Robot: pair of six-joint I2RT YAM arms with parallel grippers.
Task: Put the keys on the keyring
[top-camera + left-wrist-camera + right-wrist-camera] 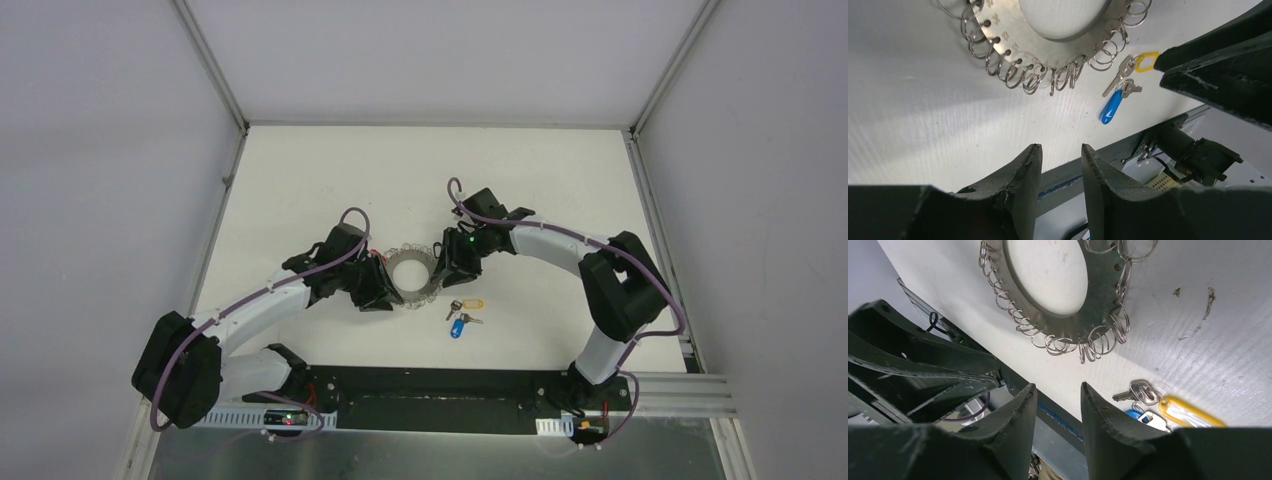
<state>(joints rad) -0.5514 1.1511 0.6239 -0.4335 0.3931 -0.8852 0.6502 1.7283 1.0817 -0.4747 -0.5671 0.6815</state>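
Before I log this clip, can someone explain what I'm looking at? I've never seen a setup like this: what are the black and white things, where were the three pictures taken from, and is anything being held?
The overhead picture shows two white-and-black robot arms bolted at the near edge of a white table. Each arm ends in a two-finger pincer: the left pincer and the right pincer. The other two pictures come from cameras on the wrists, so each one looks past its own dark fingers. Between the arms lies a flat grey metal disc with a hole in the middle and many small wire split rings hung round its edge. Nearer the bases lie two small silver keys, one with a yellow plastic tag and one with a blue plastic tag. Both pincers are open and hold nothing.
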